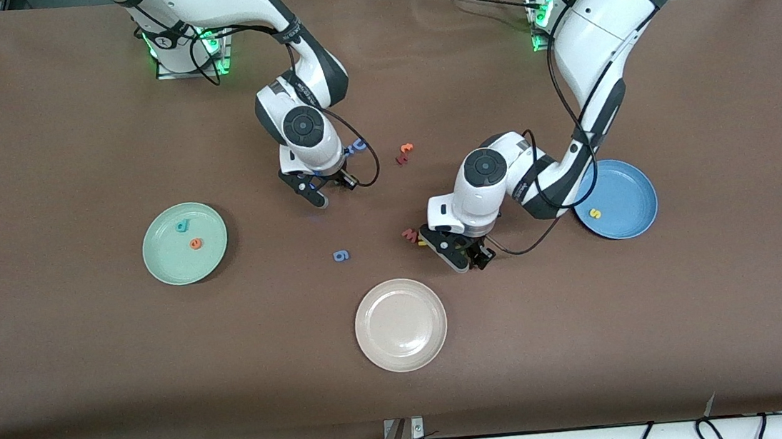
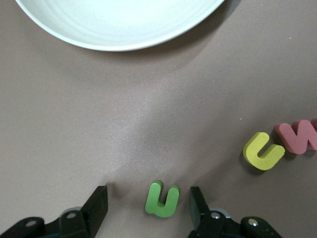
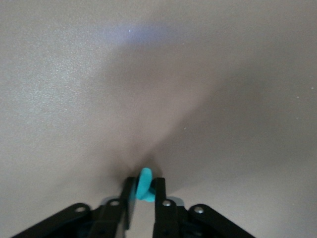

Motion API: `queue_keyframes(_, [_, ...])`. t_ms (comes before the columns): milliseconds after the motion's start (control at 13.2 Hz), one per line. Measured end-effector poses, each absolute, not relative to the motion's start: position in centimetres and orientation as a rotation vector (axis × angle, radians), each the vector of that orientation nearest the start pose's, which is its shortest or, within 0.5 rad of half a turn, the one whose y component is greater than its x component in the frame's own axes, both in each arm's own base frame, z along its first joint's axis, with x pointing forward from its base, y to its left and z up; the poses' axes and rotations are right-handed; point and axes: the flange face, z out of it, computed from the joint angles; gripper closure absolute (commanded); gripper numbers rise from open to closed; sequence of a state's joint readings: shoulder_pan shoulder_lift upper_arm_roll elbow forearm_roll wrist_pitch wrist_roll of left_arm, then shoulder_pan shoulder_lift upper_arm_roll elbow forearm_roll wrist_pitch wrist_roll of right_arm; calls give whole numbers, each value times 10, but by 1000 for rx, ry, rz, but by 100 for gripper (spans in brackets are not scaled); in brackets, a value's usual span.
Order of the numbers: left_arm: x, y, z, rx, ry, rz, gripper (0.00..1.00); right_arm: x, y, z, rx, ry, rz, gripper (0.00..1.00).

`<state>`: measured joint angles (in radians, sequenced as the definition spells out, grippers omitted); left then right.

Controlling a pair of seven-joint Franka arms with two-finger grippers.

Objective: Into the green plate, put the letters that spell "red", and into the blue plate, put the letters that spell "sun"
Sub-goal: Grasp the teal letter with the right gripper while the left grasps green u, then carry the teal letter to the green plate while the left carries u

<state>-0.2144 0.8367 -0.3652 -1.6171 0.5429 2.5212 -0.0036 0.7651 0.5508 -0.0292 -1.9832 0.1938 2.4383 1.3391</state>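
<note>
Two jobs: my right gripper (image 3: 144, 196) pinches the tiny teal foam letter (image 3: 144, 185) for the green plate (image 1: 184, 243); my left gripper (image 2: 148, 208) spreads around the olive-green foam arch (image 2: 162, 200), ready.

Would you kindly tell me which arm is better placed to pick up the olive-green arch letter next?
The left arm. Its tool stands open with the olive-green arch letter between its fingers. The right tool is shut on a teal letter, farther from the front camera.
</note>
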Motion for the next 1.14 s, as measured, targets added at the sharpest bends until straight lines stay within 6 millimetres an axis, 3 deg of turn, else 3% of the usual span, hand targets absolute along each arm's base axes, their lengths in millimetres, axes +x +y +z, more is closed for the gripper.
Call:
queue_keyframes(227, [600, -360, 168, -2811, 1304, -256, 54, 444, 403, 176, -2942, 1160, 216, 100])
queue_keyframes(454, [599, -362, 168, -2810, 1308, -258, 62, 452, 399, 181, -2950, 1136, 204, 100])
queue_keyframes(606, [600, -361, 169, -2810, 1305, -262, 69, 473, 383, 201, -2999, 1074, 220, 100])
queue_keyframes(757, [602, -359, 169, -2809, 1301, -265, 73, 504, 350, 235, -3084, 974, 290, 100])
queue_keyframes(909, [608, -352, 170, -2807, 1286, -273, 76, 534, 303, 267, -3148, 823, 342, 100])
queue_keyframes(1136, [623, -333, 172, -2873, 1292, -246, 76, 568, 219, 285, -3208, 569, 378, 100])
